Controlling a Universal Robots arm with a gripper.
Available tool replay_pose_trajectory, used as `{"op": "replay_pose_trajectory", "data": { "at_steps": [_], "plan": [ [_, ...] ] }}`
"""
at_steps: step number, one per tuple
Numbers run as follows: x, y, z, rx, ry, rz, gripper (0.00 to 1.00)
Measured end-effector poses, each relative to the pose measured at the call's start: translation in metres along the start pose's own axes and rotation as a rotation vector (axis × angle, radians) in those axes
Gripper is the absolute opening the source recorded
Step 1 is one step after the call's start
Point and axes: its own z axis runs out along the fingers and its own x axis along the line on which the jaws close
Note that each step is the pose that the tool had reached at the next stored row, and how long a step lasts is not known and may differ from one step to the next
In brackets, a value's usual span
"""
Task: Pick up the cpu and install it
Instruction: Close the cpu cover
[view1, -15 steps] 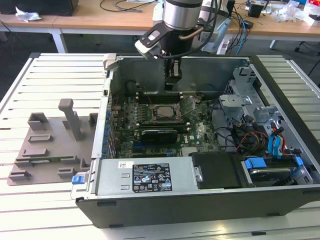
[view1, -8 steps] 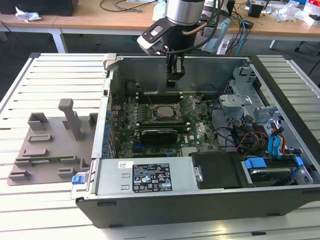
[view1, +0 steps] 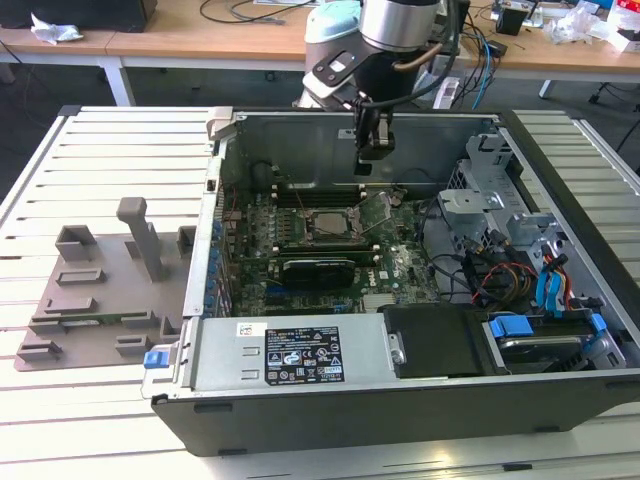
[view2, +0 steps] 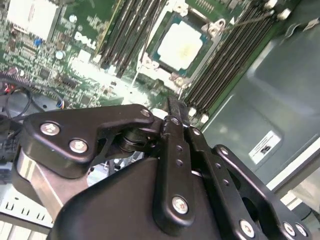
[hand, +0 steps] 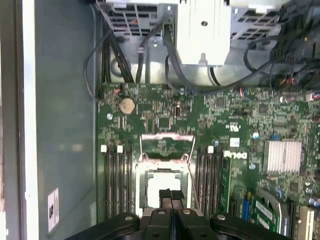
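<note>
Holding the end effector (view1: 368, 165) low over the motherboard (view1: 300, 215) inside the open computer case (view1: 560, 400), its fingers (hand: 164, 196) pressed together on nothing, near the socket (view2: 147, 64). Leaving the cpu (view1: 328, 222) lying flat in that socket, apart from the end effector, silvery top showing in both wrist views, sitting between the rows of memory slots (hand: 117, 180) with the hinged socket frame (hand: 165, 136) tilted open. Resting the case on a slatted white desk (view1: 80, 160), with a grey moulded tray (view1: 90, 300) lying toward the exterior view's left.
</note>
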Motion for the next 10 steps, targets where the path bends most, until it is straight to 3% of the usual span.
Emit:
{"op": "replay_pose_trajectory", "data": {
  "at_steps": [2, 5, 10],
  "plan": [
    [-0.0003, 0.0159, -0.0008, 0.0000, -0.0004, 0.000, 0.11],
    [-0.0004, 0.0255, -0.0012, 0.0000, -0.0016, 0.000, 0.11],
    [-0.0006, 0.0362, -0.0018, 0.0000, -0.0018, 0.000, 0.11]
  ]
}}
